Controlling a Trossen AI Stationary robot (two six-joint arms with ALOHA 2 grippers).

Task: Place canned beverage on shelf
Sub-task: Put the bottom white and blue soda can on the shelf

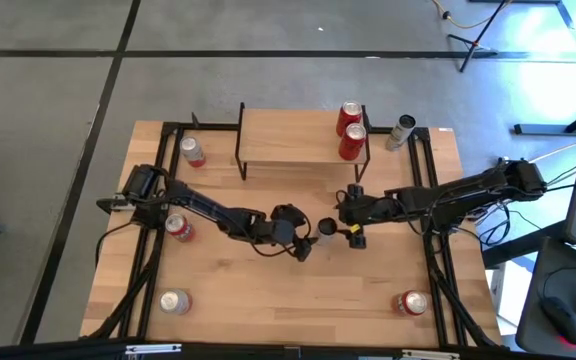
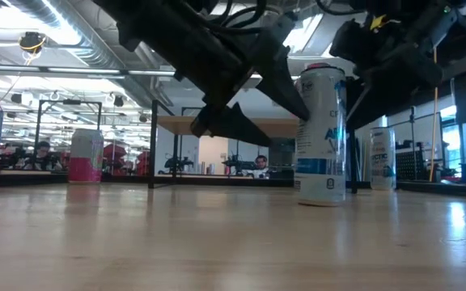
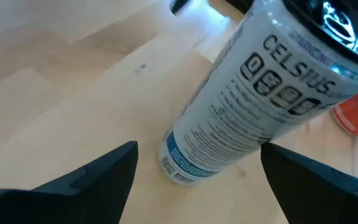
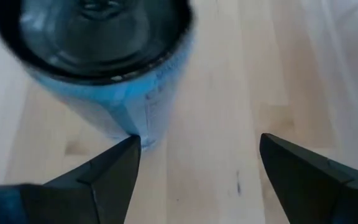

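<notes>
- The tall white-and-blue beverage can (image 1: 326, 228) stands upright on the light wooden tabletop (image 1: 298, 300), near its middle and well short of the shelf.
- My left pincer (image 1: 302, 240) sits at the can's nine o'clock, fingers spread, the can standing just ahead of the gap and not gripped.
- My right pincer (image 1: 349, 222) sits at the can's three o'clock, released too, looking down on the can's dark top; I hold nothing with it.
- The small low shelf (image 1: 288, 140), with its pale plank top and thin black legs, stands at twelve o'clock from the can, near the tabletop's far edge.
- Two red cans (image 1: 351, 130) stand on the shelf's right end, close together.
- A silver can (image 1: 401, 131) stands on the tabletop just right of the shelf.
- Other cans stand around the tabletop: a silver-and-pink one (image 1: 193, 152) left of the shelf, a red one (image 1: 179, 228) by my left arm, a red one (image 1: 412, 303) at the near right.
- A silver-topped can (image 1: 174, 301) is at the near left.
</notes>
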